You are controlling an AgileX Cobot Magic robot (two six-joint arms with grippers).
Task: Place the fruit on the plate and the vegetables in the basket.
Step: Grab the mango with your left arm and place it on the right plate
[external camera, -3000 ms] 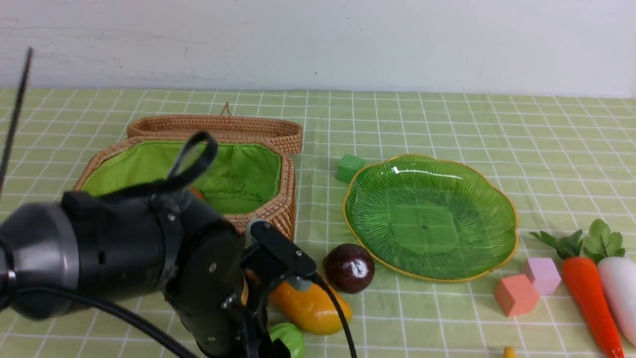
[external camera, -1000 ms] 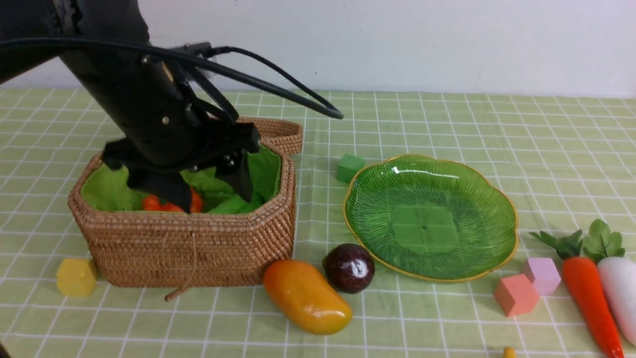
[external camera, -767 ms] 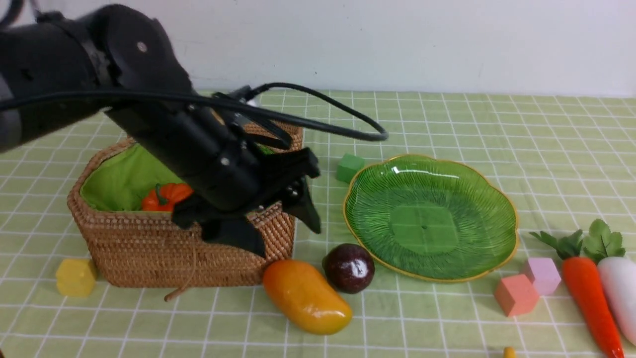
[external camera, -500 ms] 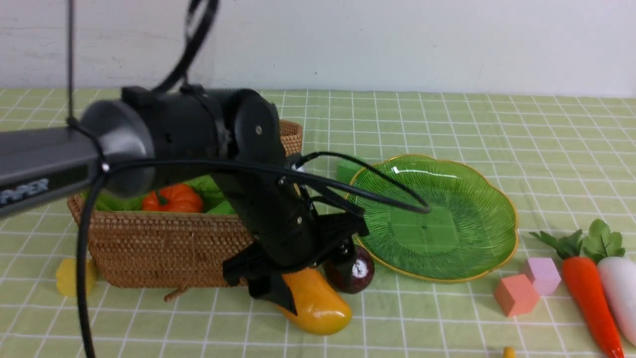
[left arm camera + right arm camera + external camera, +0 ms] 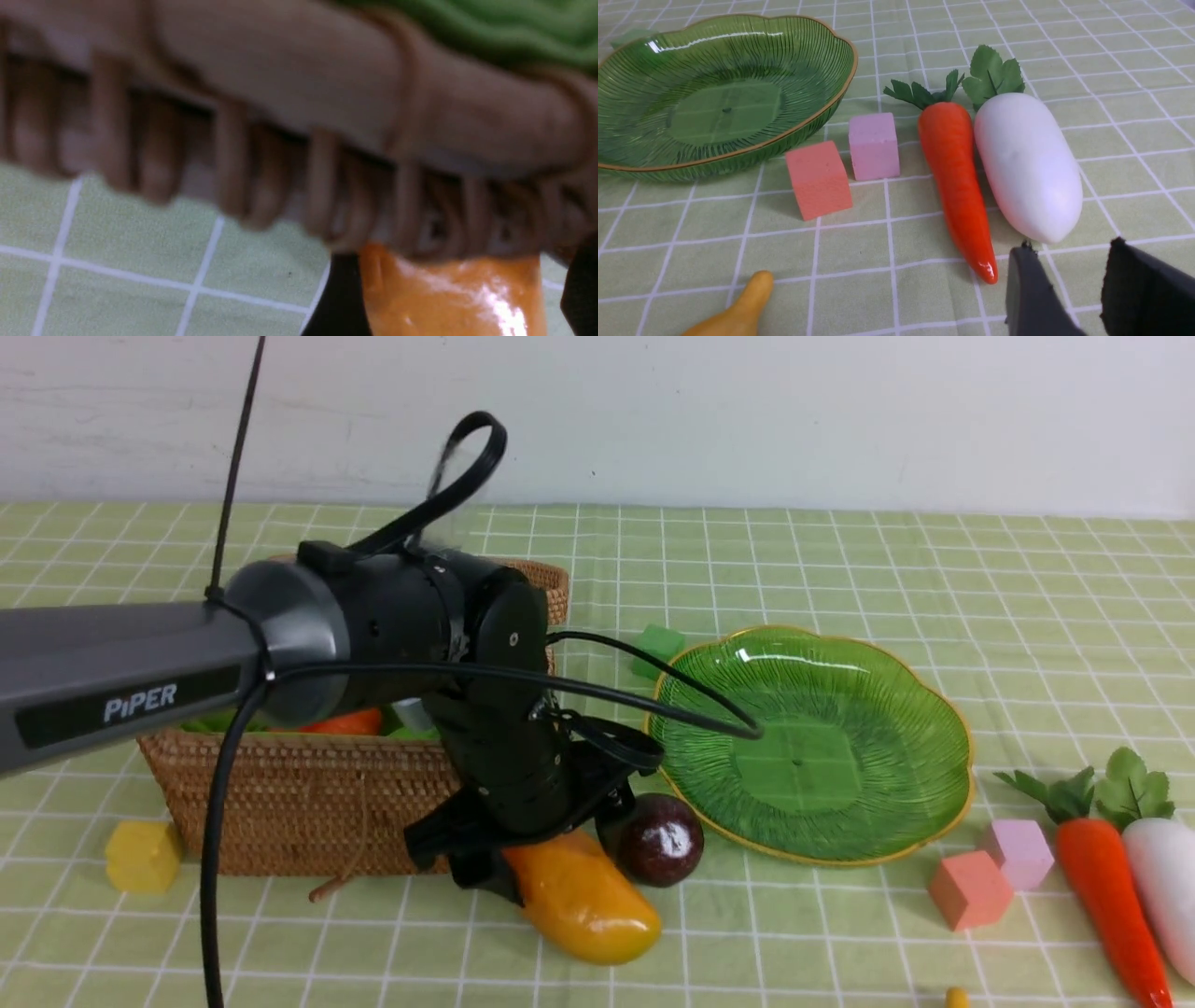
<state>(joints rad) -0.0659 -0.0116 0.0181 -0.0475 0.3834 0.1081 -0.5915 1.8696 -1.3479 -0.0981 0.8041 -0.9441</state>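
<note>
Left pincer (image 5: 546, 847) gapes astride one mango (image 5: 588, 910); right pincer (image 5: 1070, 261) parted, empty — one carrot (image 5: 952, 177), one radish (image 5: 1027, 163).

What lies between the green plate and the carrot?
Two foam cubes, a coral cube and a pink cube, between plate and carrot; clearest in the right wrist view.

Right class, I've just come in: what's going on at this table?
The left gripper is down over the mango beside the basket, fingers spread on either side of it; the mango lies on the table. A pumpkin is in the basket. The plate holds nothing, with the plum just beside it. The carrot and radish lie near the right gripper, which is open and holds nothing.
</note>
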